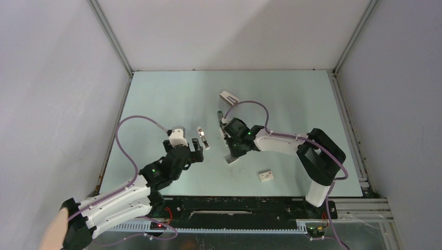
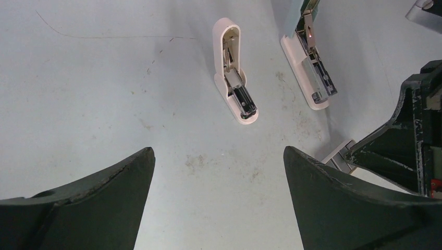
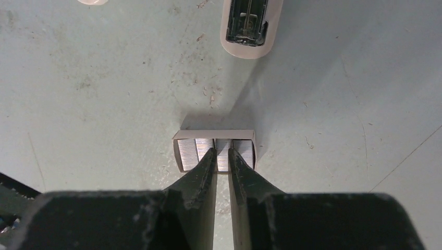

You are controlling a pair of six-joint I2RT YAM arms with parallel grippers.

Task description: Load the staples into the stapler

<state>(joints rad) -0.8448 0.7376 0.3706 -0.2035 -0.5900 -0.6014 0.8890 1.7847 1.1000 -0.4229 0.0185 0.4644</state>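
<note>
A: From above first. Anything in the left gripper [image 1: 194, 151]?

B: Nothing. Spread wide over the table [image 1: 156, 94], just beside a small cream stapler [image 1: 203, 138] lying opened.

A: And on the right?

B: Look for the right gripper [image 1: 231, 151] pointing down onto a little tray [image 1: 231, 159] near the table's middle. Too small from up here to judge the grip or the tray's contents. Past it, toward the back, the stapler [image 1: 221, 116], slim and pale grey-green; farther back again, a white wedge-shaped stapler [image 1: 228, 97]. Nearer the arm bases, a small white box [image 1: 266, 176] with a red mark.

A: Left wrist next.

B: Shows both fingers [image 2: 94, 203] far apart, only bare table between. Ahead, the cream stapler [image 2: 234, 78] hinged open; to its right the stapler [image 2: 312, 73], hinged open too, channel exposed, white end nearest. At the right edge, the dark bulk of the right gripper above a corner of the tray [image 2: 339, 153].

A: Right wrist?

B: Settles it. Narrowed to a slit and held just over one strip of the staples [image 3: 223, 147], not gripping it yet. That strip is level with the other strips, down in the tray [image 3: 215, 134], on the table. Beyond the tray and apart from it, the white end of the stapler [image 3: 250, 31], channel open and facing up.
</note>
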